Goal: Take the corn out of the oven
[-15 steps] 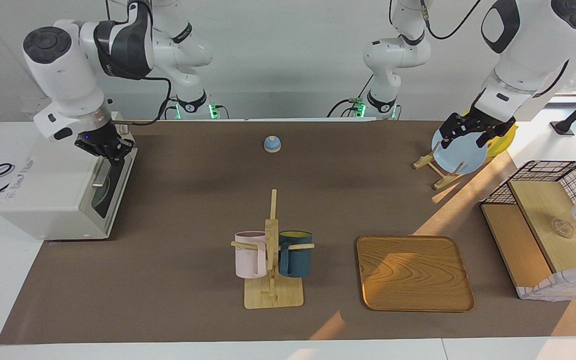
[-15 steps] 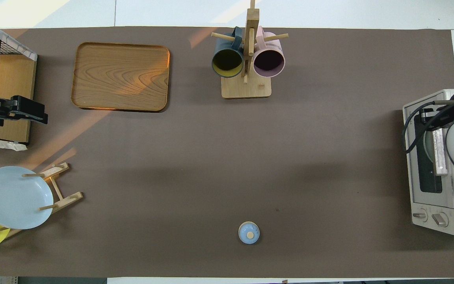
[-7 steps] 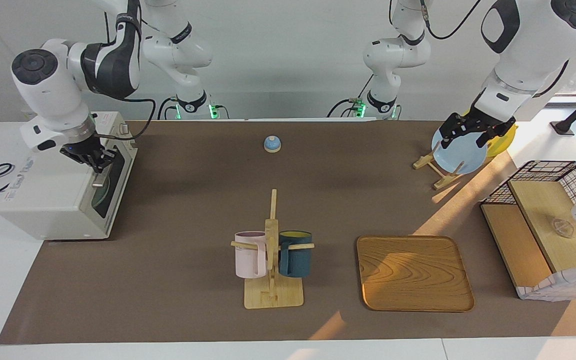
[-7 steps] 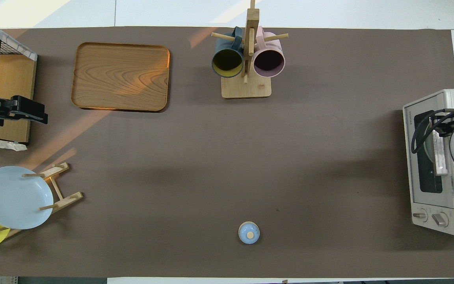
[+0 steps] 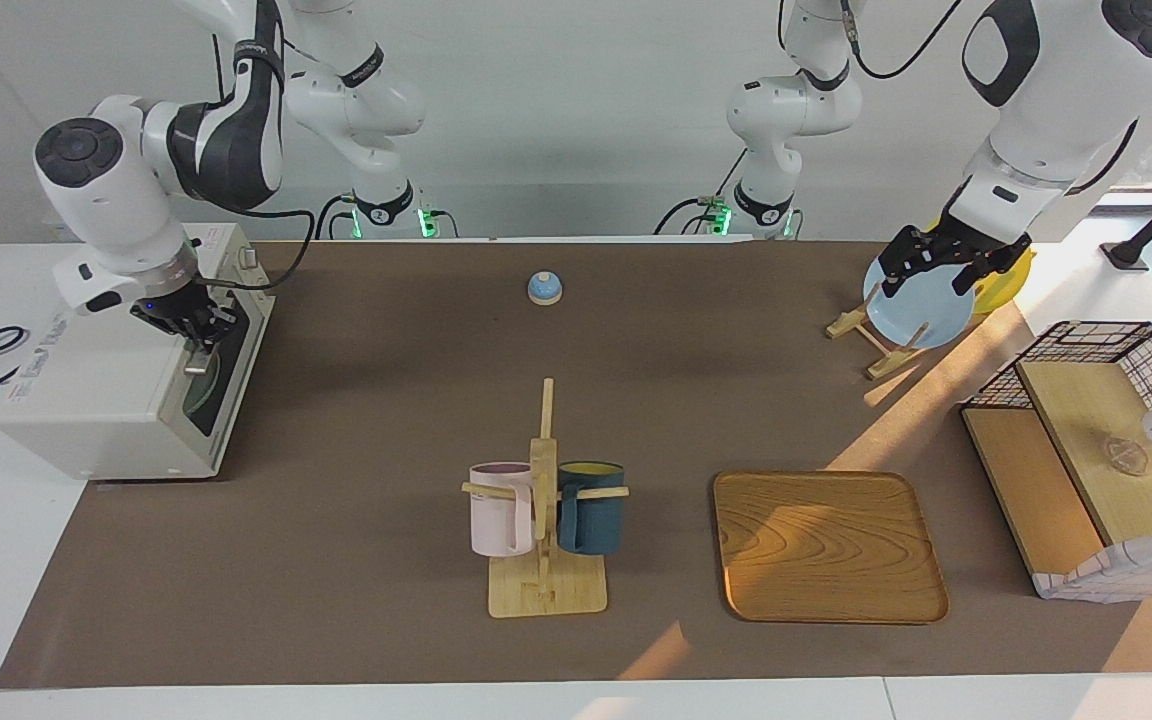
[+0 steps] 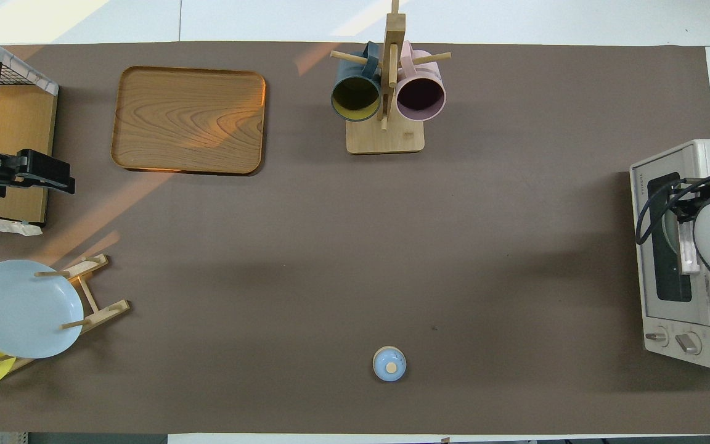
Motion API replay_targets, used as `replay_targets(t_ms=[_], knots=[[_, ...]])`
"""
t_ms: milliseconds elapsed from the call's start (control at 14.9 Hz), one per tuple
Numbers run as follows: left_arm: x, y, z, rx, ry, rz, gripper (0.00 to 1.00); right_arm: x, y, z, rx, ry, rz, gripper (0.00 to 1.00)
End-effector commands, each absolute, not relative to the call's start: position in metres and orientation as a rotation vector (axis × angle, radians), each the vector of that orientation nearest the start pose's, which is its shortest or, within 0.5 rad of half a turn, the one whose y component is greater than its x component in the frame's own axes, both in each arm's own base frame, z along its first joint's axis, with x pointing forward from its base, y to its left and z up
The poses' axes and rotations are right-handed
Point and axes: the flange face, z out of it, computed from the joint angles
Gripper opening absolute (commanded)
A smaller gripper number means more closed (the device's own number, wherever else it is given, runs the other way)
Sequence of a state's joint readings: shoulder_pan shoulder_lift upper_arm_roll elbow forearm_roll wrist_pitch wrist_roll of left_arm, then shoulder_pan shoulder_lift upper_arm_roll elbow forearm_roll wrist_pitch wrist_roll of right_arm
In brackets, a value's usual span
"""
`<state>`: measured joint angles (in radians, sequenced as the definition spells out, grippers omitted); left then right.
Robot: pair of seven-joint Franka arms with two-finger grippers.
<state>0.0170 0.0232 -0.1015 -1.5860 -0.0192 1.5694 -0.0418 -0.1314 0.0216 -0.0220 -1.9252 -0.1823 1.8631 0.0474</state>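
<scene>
The off-white oven (image 5: 106, 400) stands at the right arm's end of the table, its dark glass door shut. The corn is hidden; only a dim round shape shows through the glass. My right gripper (image 5: 198, 338) is shut, with its fingertips down at the metal bar handle (image 5: 198, 362), at the end of the bar farther from the robots. From overhead, the oven (image 6: 700, 333) is partly covered by the right arm, and the right gripper (image 6: 683, 206) sits over the handle (image 6: 689, 253). My left gripper (image 5: 936, 270) waits open in the air by the plate rack.
A mug rack (image 5: 544, 500) with a pink and a dark blue mug stands mid-table, beside a wooden tray (image 5: 826, 545). A small blue bell (image 5: 544, 288) lies near the robots. A blue plate (image 5: 921, 310) and a wire basket (image 5: 1096, 340) are at the left arm's end.
My right gripper has drawn back from the door's top edge toward the oven body and come down onto the handle. The door stays shut. The left arm has not moved.
</scene>
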Motion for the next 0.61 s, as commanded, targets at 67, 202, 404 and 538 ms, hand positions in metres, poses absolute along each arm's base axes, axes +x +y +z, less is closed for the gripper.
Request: replay_targets(t_ms=[67,202,404,538], knots=[[0.555,-0.049,0.606,-3.155,0.067,0.057,1.00,0.540,-0.090,0.454,-3.270,0.221,0.129,0.00],[0.554,-0.049,0.606,-3.154,0.067,0.062,1.00,0.544,-0.053,0.440,-3.234,0.263,0.094,0.00],[0.554,-0.047,0.606,-3.154,0.063,0.069,1.00,0.540,-0.019,0.408,-3.220,0.293,0.056,0.00],[0.554,-0.047,0.606,-3.154,0.060,0.067,1.00,0.540,-0.018,0.382,-3.217,0.282,0.037,0.00]])
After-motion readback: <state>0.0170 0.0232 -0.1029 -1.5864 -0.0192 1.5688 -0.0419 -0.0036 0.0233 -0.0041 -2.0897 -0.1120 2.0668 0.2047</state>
